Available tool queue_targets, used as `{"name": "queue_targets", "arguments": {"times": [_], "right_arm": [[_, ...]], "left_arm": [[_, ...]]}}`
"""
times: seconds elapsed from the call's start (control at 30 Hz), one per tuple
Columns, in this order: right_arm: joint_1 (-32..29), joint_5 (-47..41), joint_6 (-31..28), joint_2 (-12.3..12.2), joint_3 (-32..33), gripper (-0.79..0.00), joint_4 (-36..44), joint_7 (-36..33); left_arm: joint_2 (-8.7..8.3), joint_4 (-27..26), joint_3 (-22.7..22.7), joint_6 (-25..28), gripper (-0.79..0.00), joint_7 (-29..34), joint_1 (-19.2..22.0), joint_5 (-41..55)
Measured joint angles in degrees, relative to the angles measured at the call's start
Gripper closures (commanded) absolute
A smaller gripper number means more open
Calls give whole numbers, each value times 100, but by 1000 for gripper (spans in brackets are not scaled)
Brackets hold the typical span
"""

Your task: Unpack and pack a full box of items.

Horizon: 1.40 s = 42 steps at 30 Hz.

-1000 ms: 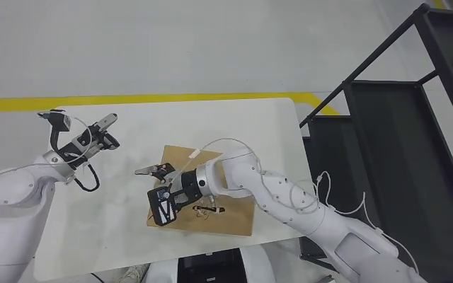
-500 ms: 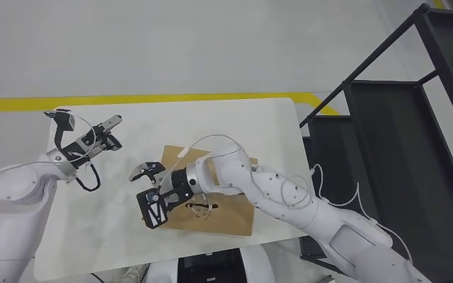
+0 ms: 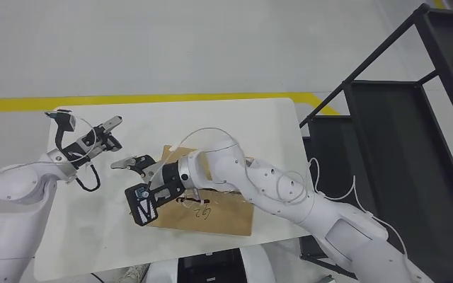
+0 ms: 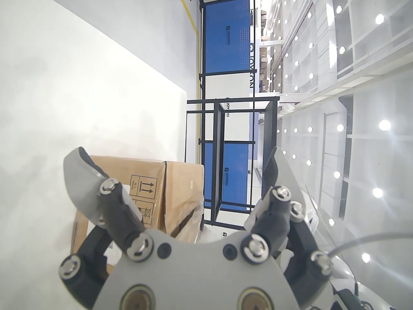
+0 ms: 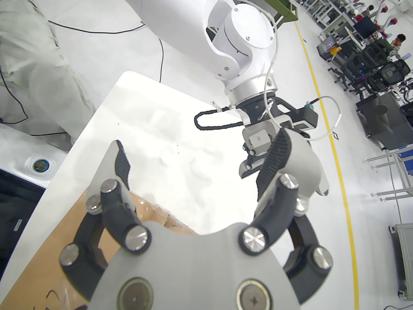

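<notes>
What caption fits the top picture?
Right gripper open beside the cardboard box, left gripper open nearby, above the white table.

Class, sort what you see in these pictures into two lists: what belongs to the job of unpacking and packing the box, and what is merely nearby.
Belongs to the job:
cardboard box
white table that the box sits on
left claw, open
right claw, open

Merely nearby:
black metal rack beside the table
yellow floor line beyond the table
</notes>
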<state>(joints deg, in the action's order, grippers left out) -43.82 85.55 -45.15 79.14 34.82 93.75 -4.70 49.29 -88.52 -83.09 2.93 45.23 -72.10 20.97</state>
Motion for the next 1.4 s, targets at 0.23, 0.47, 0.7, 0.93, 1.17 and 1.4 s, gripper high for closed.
{"name": "queue_targets", "arguments": {"times": [0.23,0.47,0.7,0.93,1.17,1.4], "right_arm": [[-105,-259,64,-3,219,-785,56,289],[-679,-879,-565,-204,750,-785,189,498],[-1416,-929,-1138,-508,1438,-785,279,62],[-2182,-985,-1288,-789,2189,-785,447,183],[-3132,-763,-1285,-1124,2922,-785,859,407],[-3537,-404,-1164,-1221,3030,-785,1270,-118]], "left_arm": [[17,-1,10,-33,-785,53,22,-34],[38,-16,34,-76,-785,51,41,-72],[73,-5,174,-191,-785,35,117,-174],[102,-31,246,-261,-785,-3,167,-227],[134,-10,345,-387,-785,-22,278,-309],[164,62,412,-384,-785,-35,362,-247]]}}
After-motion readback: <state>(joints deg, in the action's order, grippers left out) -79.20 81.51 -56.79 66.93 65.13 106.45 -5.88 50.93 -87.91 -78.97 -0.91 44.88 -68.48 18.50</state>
